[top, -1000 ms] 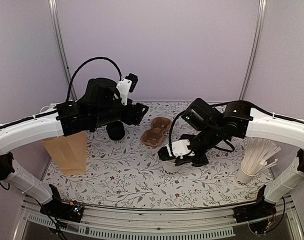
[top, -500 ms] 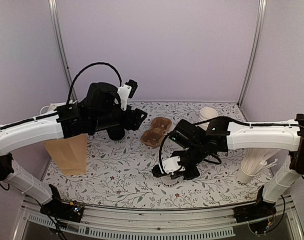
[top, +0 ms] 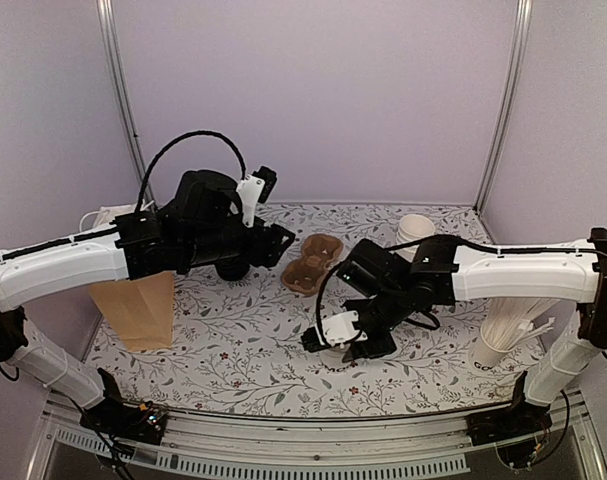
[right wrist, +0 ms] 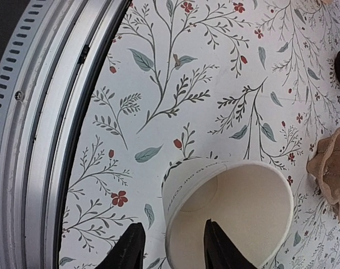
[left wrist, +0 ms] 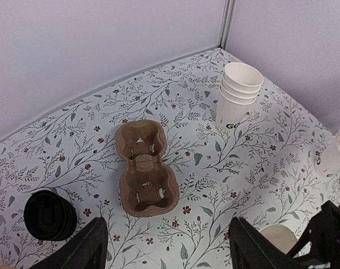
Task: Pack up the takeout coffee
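Takeout coffee cup [right wrist: 237, 213], lidless, stands with its near wall between the narrowly parted fingers of the right gripper [right wrist: 173, 232], one finger inside and one outside, while the left gripper [left wrist: 170, 246] hangs wide open with the cardboard carrier [left wrist: 141, 168] just ahead of it.

Cardboard carrier [left wrist: 141, 168], paper bag [top: 135, 308], stacked cups [left wrist: 240, 92].

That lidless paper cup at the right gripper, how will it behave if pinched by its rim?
The cup looks empty and thin-walled: probably very light, its rim likely squashing oval. Unweighted, it might slide or tip under a nudge from the right gripper.
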`<state>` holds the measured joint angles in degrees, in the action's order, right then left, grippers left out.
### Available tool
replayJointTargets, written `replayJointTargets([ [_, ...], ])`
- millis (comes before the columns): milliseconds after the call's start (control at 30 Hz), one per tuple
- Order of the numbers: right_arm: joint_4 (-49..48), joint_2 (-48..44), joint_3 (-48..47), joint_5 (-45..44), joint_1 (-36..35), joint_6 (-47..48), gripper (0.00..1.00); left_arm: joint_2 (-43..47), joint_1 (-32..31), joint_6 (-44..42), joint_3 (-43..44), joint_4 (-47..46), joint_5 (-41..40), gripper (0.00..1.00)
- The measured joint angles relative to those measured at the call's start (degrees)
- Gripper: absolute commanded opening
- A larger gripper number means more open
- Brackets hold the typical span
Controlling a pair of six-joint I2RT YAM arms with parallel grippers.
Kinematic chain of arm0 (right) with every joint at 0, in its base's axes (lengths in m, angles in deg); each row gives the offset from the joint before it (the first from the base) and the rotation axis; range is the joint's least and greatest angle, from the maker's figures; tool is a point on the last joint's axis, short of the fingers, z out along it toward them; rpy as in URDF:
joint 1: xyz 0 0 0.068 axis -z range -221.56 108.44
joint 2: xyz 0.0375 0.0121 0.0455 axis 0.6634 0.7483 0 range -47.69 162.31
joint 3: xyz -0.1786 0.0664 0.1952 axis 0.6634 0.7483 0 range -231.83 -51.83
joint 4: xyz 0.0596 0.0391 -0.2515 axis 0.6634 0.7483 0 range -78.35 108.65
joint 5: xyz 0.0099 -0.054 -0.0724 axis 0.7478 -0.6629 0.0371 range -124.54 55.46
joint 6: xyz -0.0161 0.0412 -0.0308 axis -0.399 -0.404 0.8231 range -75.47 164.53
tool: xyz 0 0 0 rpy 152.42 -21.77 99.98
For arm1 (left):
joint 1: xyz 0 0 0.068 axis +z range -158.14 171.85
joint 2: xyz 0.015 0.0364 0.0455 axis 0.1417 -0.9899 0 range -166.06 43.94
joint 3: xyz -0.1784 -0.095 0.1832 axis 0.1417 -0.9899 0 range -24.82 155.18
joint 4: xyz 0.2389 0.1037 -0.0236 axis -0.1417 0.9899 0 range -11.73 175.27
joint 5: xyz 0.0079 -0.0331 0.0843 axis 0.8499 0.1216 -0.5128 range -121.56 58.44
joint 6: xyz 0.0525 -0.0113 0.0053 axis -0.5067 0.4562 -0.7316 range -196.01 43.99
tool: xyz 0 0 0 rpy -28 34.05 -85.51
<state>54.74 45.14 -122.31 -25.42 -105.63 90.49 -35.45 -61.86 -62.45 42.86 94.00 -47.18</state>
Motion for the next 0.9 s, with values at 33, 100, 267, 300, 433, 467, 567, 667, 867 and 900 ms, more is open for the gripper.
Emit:
replayJointTargets([
  [33,0.15,-0.55,0.02,0.0,0.0,0.13,0.4,-0.02,0.0,0.0,0.0,0.0,0.17,0.76],
  [100,0.57,-2.78,0.04,-0.02,0.0,0.17,0.4,-0.07,0.02,-0.09,0.0,0.0,0.46,0.75],
  [267,1.66,-12.15,-0.48,3.34,4.87,-0.04,0.4,-0.13,0.0,-1.36,0.0,-0.33,2.86,0.72],
  [300,1.84,-14.12,-0.94,4.81,8.0,-0.15,0.4,-0.13,-0.11,-1.6,0.0,-0.55,3.63,0.71],
  [433,0.55,-19.39,-2.12,9.22,22.75,-1.33,0.4,-0.13,-2.14,-3.45,0.02,-2.67,5.84,0.62],
  [467,-0.13,-20.57,-2.12,10.25,27.3,-1.88,0.4,-0.13,-3.28,-4.26,0.02,-3.54,6.03,0.6],
  [567,-2.86,-23.52,-2.12,13.38,38.36,-5.01,0.4,-0.13,-7.52,-7.13,0.02,-6.69,7.48,0.57],
  [667,-7.04,-26.51,-1.51,16.94,47.19,-9.38,0.41,-0.55,-11.91,-9.64,0.28,-10.4,9.6,0.57],
  [867,-15.76,-30.93,3.65,18.47,55.06,-17.9,0.41,-7.76,-19.39,-12.87,6.82,-14.75,11.76,0.57],
  [900,-16.61,-30.97,4.5,18.49,55.65,-18.86,0.41,-9.4,-20.61,-13.16,8.28,-15.13,11.8,0.57],
])
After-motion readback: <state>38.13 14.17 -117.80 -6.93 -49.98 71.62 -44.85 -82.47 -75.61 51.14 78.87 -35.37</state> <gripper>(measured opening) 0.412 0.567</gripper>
